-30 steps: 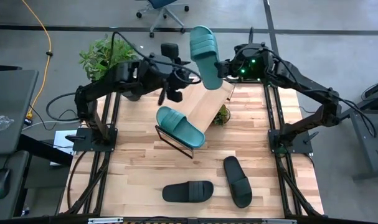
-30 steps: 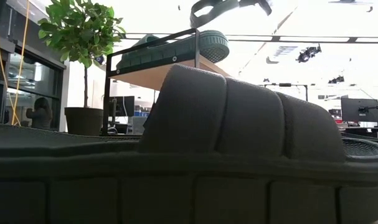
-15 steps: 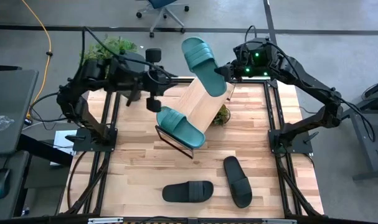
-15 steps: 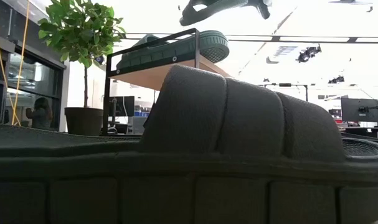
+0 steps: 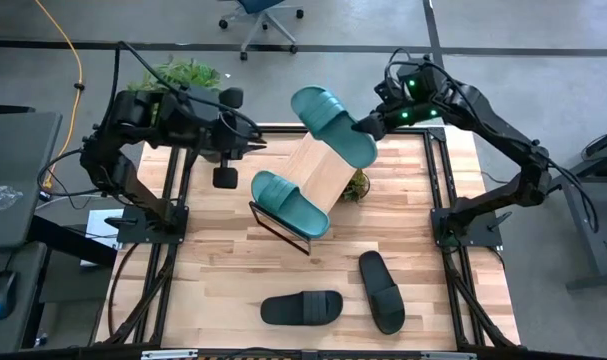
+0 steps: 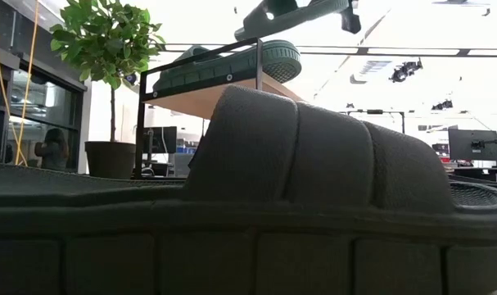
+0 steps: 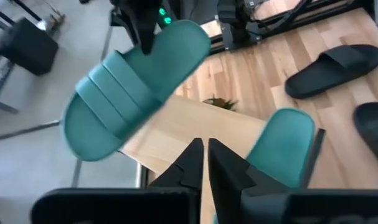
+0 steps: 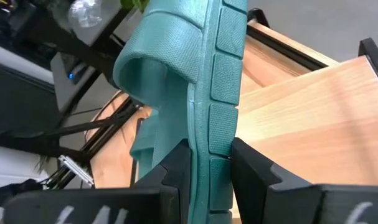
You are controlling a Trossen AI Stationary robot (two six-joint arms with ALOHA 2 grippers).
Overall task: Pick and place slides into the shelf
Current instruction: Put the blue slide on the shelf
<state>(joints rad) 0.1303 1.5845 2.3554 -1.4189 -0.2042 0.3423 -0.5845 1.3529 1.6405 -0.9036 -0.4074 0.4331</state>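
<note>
My right gripper point(image 5: 371, 124) is shut on a teal slide point(image 5: 331, 122), which hangs in the air over the upper end of the shelf point(image 5: 328, 170). In the low view this slide point(image 6: 301, 11) floats just above the shelf's top rail. A second teal slide point(image 5: 288, 200) lies on the slanted board, its lower end against the black front rail. Two black slides point(image 5: 301, 307) point(image 5: 381, 290) lie flat on the table near its front edge. My left gripper point(image 7: 205, 155) is shut and holds nothing; it hovers left of the shelf point(image 5: 223, 177). My right gripper pinches the side edge of the teal slide's sole point(image 8: 218, 146) between its two fingers point(image 8: 176, 168), one on the footbed side and one on the underside. The fingers come from the table's far right and lie along the slide. The slide is lifted clear, strap end pointing away from the gripper.
A potted plant point(image 5: 173, 80) stands at the far left corner, and a small green plant point(image 5: 355, 185) sits beside the shelf. One black slide fills the foreground of the low view point(image 6: 297, 188). Bare wood point(image 5: 213, 260) shows between the shelf and the black slides.
My left gripper has drawn back from the held slide toward the table's left edge. My right gripper has turned the teal slide, its strap end swinging toward the left.
</note>
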